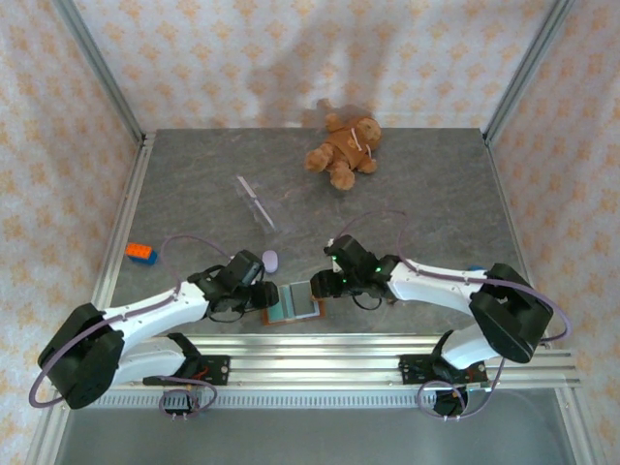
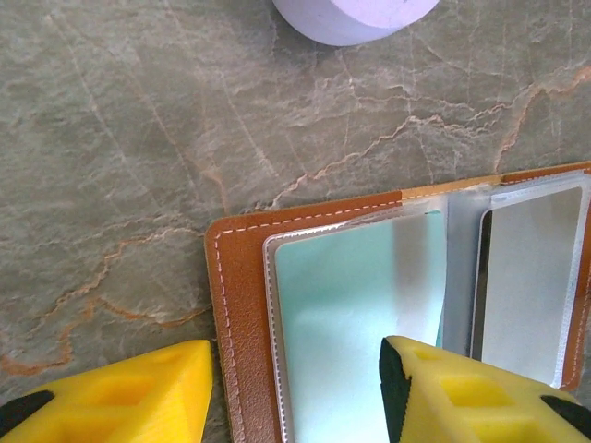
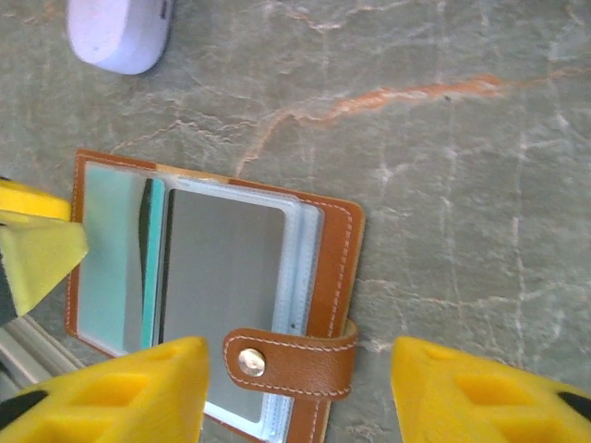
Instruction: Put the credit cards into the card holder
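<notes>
The card holder [image 3: 334, 268] lies open on the counter [image 3: 443, 185], its snap tab [image 3: 291, 358] folded across one corner, between the wide-apart jaws of the right gripper [image 3: 295, 392]. A lilac object [image 3: 118, 32] sits apart.

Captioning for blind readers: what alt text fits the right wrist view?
An open brown card holder lies on a grey table, a grey card in its clear sleeve, its snap tab between the open right gripper's yellow fingers. A lilac object sits beyond.
</notes>
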